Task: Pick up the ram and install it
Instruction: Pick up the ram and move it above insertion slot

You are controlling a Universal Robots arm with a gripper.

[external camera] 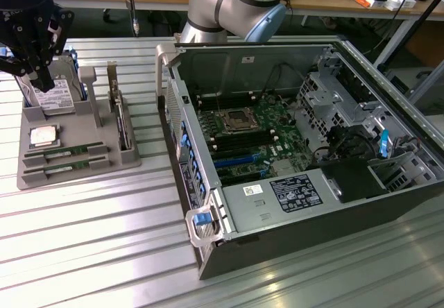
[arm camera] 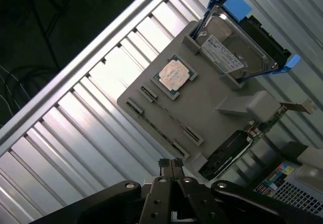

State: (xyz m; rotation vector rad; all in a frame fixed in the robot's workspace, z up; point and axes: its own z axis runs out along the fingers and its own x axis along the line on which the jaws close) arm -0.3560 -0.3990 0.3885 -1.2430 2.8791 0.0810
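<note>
The pincer (external camera: 43, 82), closed tight and empty, hangs over the grey tray (external camera: 73, 131) on the counter (external camera: 104, 252), where two ram sticks (external camera: 61, 152) lie slotted

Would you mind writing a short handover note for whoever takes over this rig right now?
Gripper: shut, empty, above the grey parts tray, near the hard drive.
Ram: front ram stick and rear ram stick both sit in the tray's slots, untouched.
Done: nothing picked up.
Left: pick-up and installation on the motherboard in the open computer case.
</note>
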